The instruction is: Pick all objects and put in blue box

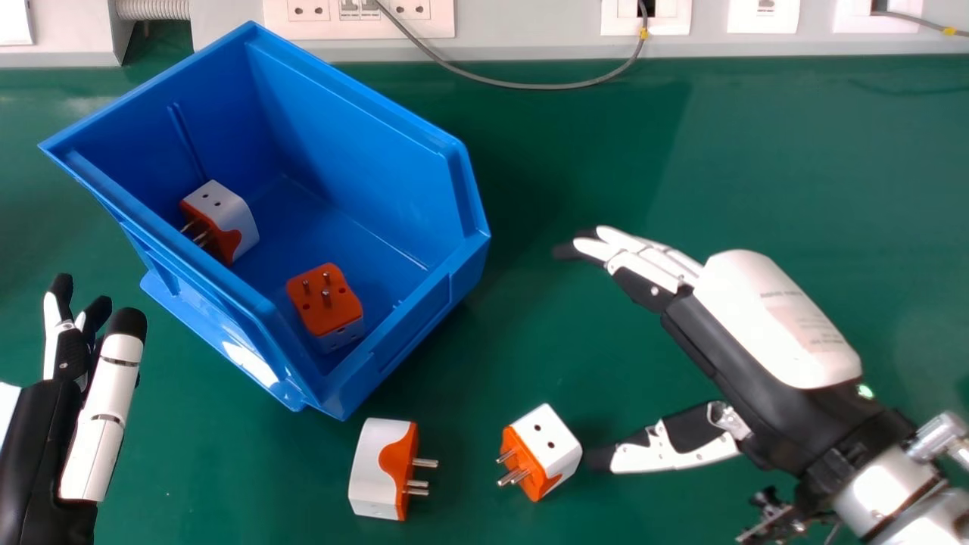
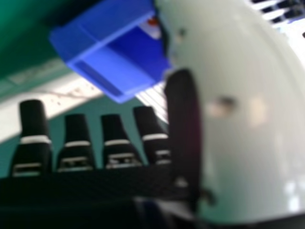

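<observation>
- Blue plastic open-top box [image 1: 363, 136], near the counter's [image 1: 757, 151] far edge, holds two cube-shaped white-and-orange plug adapters [image 1: 325, 300].
- Two matching adapters [image 1: 375, 468] lie off the box's near corner.
- Right robot hand [image 1: 772, 325]: open, thumb just beside one adapter.
- Left robot hand [image 1: 72, 356]: open, left of box.

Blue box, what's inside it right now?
Inside the blue box are two orange and white plug adapters, one with its pins partly behind the near wall, the other pins up, its underside hidden.
</observation>
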Robot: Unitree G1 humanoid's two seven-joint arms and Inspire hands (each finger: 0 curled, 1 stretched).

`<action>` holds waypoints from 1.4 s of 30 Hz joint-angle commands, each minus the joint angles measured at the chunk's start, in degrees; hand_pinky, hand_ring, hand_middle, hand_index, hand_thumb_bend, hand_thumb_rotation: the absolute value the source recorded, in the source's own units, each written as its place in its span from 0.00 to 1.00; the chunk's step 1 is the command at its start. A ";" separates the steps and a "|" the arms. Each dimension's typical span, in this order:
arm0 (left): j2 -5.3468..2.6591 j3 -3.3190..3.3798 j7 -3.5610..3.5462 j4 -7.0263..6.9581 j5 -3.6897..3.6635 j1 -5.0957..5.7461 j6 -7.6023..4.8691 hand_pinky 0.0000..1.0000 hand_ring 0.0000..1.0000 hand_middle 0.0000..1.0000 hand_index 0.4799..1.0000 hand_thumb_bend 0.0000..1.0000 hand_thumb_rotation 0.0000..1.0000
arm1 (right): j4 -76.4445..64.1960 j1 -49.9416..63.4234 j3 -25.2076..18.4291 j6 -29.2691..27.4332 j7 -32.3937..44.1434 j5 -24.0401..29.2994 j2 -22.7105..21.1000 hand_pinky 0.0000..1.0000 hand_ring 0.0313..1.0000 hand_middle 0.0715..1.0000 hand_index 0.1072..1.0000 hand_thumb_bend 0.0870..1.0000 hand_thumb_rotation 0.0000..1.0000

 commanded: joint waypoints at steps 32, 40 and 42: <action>0.12 0.13 -0.12 -3.79 -0.36 0.38 1.11 0.90 0.96 0.99 1.00 0.44 1.00 | 12.18 -18.06 11.01 -0.59 18.24 -3.84 -6.14 0.87 0.92 0.92 0.86 0.75 0.12; -0.14 -0.29 0.27 -4.33 0.43 -0.01 2.44 0.90 0.96 0.99 1.00 0.44 0.99 | 16.59 -23.52 14.78 -0.60 18.91 -5.15 -4.13 0.86 0.92 0.92 0.86 0.74 0.10; -0.19 -0.42 0.32 -4.71 0.53 0.09 2.63 0.90 0.96 0.99 1.00 0.44 0.99 | 17.78 -24.41 15.35 -1.02 18.53 -5.45 -3.78 0.86 0.92 0.92 0.86 0.73 0.10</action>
